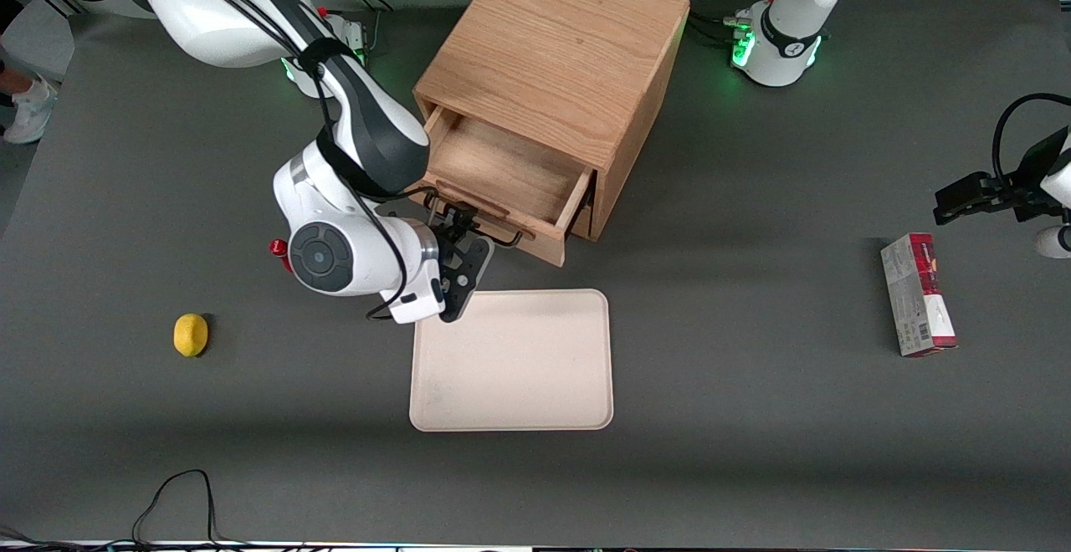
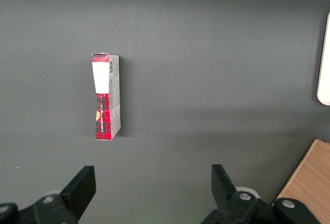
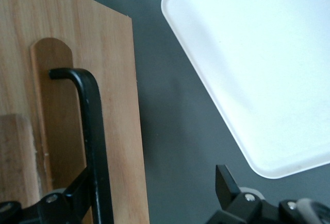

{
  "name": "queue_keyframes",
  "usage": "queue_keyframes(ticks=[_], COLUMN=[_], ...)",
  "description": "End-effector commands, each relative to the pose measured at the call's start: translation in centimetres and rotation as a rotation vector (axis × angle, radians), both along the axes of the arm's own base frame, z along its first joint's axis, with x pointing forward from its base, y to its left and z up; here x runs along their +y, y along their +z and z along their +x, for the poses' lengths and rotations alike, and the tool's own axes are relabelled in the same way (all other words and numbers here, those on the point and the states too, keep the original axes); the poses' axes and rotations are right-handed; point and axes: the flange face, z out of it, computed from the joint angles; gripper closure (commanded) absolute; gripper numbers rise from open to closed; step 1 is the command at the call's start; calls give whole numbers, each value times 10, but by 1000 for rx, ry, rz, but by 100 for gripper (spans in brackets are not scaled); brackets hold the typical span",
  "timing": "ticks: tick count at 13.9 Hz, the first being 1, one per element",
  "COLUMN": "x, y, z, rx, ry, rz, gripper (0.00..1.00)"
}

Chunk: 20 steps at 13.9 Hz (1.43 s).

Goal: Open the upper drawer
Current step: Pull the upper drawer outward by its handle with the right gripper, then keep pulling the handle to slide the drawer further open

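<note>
The upper drawer of the oak cabinet stands pulled out toward the front camera, its light-wood inside showing. Its black bar handle runs along the drawer front. My right gripper is at the handle's end toward the working arm, well above the table. In the right wrist view the gripper is open. The handle lies between the fingers, close against one finger. The other finger stands well apart over the table. The drawer front shows there as a wood panel.
A cream tray lies on the table just nearer the front camera than the drawer, also in the right wrist view. A yellow lemon lies toward the working arm's end. A red and white box lies toward the parked arm's end.
</note>
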Motion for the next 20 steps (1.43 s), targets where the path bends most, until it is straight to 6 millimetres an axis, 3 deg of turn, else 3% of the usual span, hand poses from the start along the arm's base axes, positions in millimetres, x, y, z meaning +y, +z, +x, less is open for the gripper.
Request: queue_keyframes(ticks=[1, 20], x=[-3, -20], y=[7, -14], z=[11, 27], rx=[-24, -37], ry=[15, 27], rz=[12, -5], gripper=[0, 0])
